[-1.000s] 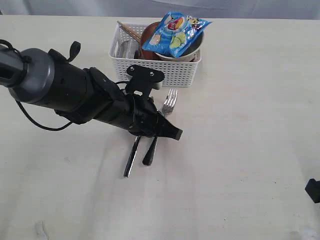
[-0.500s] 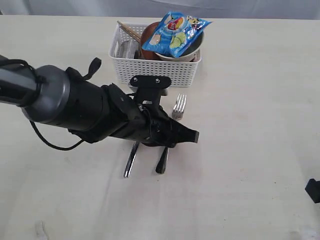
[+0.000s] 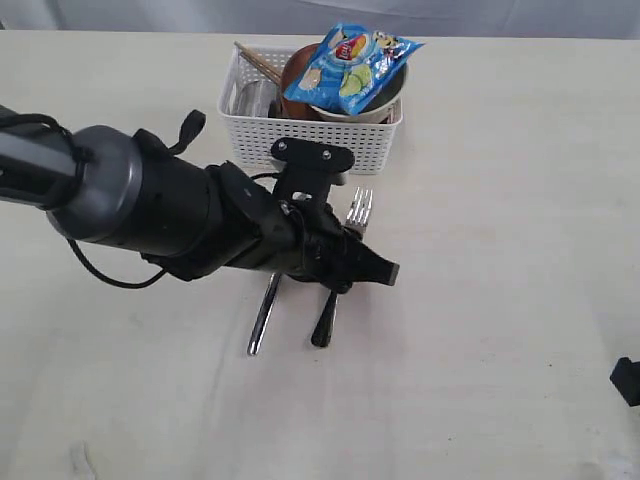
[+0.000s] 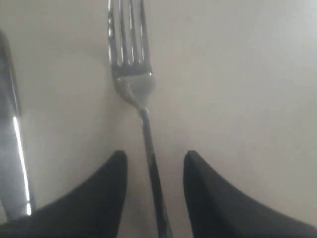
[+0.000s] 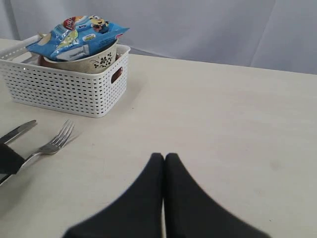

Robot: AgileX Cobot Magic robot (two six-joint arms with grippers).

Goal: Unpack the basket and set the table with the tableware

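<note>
Fork (image 4: 141,111) lies flat on the table (image 3: 480,300) beside the knife (image 4: 17,144), left gripper (image 4: 154,156) parted astride its handle; right gripper (image 5: 164,158) closed, empty. I judge a careless lift could drag it askew.

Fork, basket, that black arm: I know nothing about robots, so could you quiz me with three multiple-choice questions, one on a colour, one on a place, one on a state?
1. The bag in the basket is: A blue; B red; C green.
2. The fork lies: A in the basket; B on the table beside the knife; C under the bag.
3. The left jaws are: A shut on the fork; B open astride its handle; C shut, empty.

Answers:
1 A, the wrapper is mostly blue.
2 B, fork and knife both lie flat on the table in front of the basket.
3 B, the left wrist view shows a gap on either side of the handle.
</note>
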